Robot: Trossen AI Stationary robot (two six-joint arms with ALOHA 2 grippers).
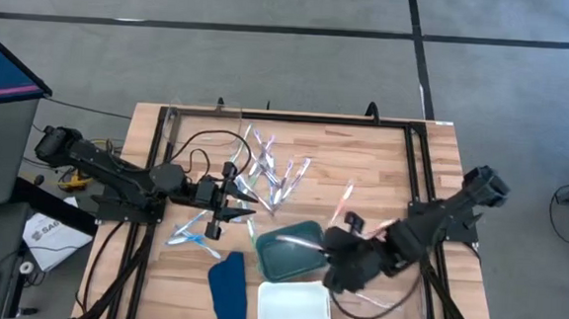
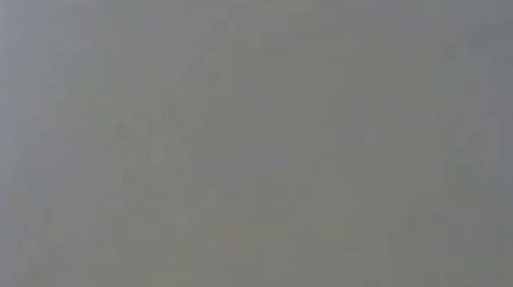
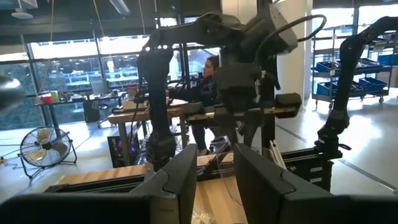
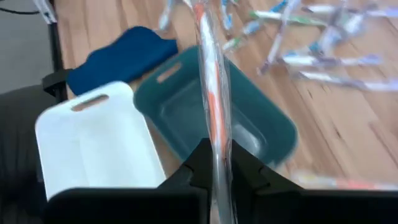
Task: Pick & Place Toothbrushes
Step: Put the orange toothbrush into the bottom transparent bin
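Several toothbrushes lie loose on the wooden table's far middle, and a few more lie left of the trays. My right gripper is shut on a pink-orange toothbrush over the teal tray. It also shows in its wrist view. My left gripper is open and empty, beside the pile, and its fingers point level toward the room. The low view shows only flat grey. My right gripper pinches the toothbrush's handle between its two fingers. The brush runs on along the fingers' line and sticks out ahead of them, lifted clear over the teal tray's hollow. Which end of the handle it has is hidden by the fingers.
A white tray lies at the near edge, next to the teal tray. A dark blue cloth piece lies left of it. Single toothbrushes lie right of the pile. A metal frame borders the table. A person sits far behind.
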